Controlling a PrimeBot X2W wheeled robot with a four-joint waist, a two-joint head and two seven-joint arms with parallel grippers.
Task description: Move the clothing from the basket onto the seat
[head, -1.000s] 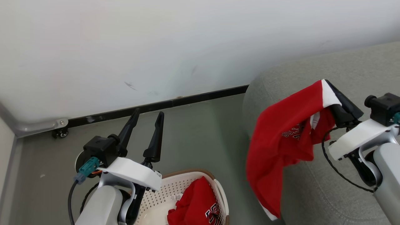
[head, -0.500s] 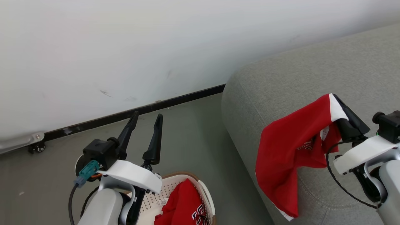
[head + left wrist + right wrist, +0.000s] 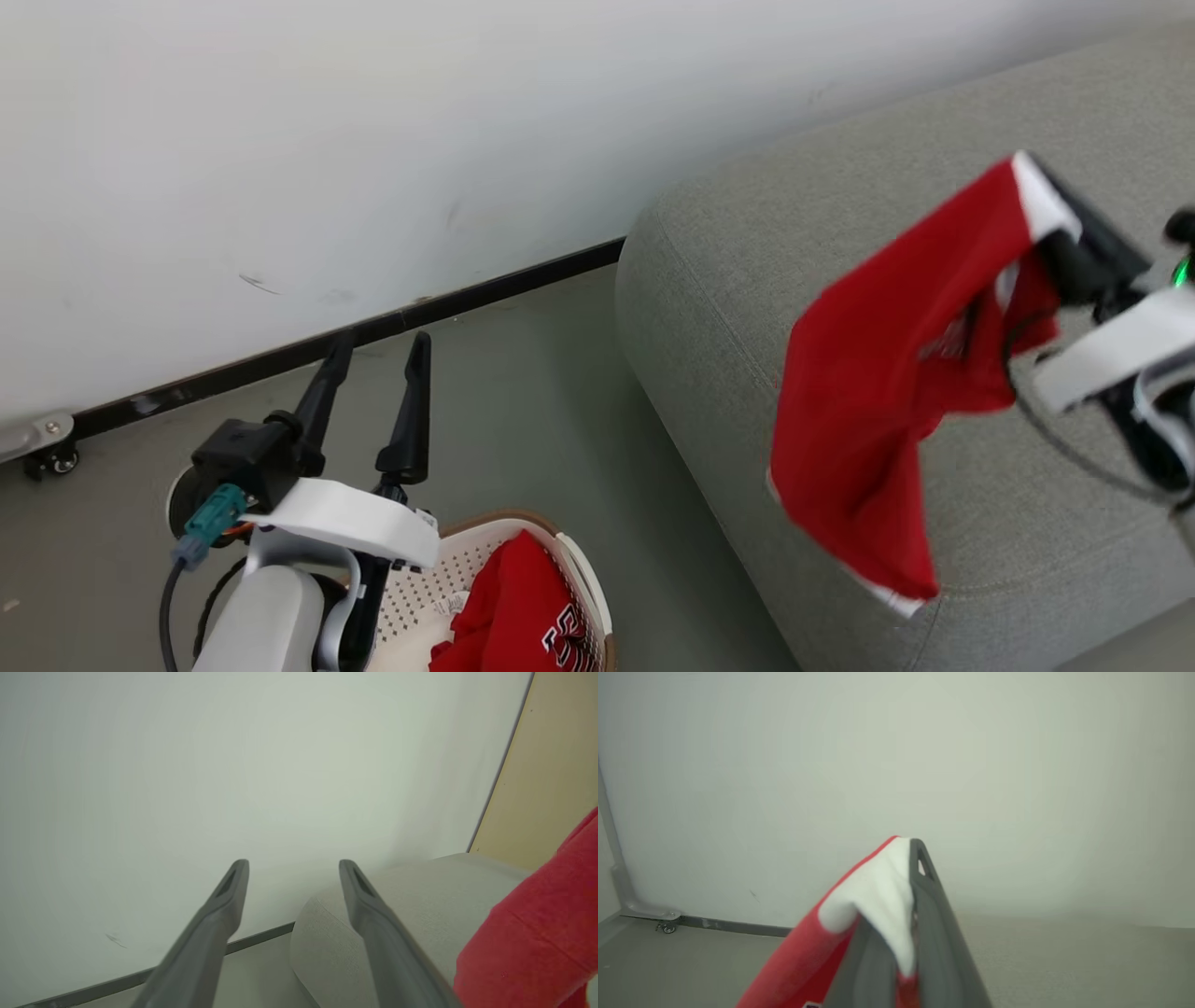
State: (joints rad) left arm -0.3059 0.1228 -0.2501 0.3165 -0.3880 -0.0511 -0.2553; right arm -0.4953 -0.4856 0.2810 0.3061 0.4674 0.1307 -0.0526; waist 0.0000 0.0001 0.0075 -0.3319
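Roughly midway: your right tool (image 3: 1044, 177) is clenched on a jersey (image 3: 868, 411) hanging over the seat (image 3: 747, 261), not yet laid down; another jersey (image 3: 504, 616) lies in the basket (image 3: 583, 579) beside your spread, empty left tool (image 3: 383, 338).

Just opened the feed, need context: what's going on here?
The right claw is shut on a red soft-fabric jersey with white trim, which dangles over a corner of the large grey woven-fabric seat and is not yet released. The left claw is open and empty near the cream-white perforated plastic basket, where another red jersey lies.
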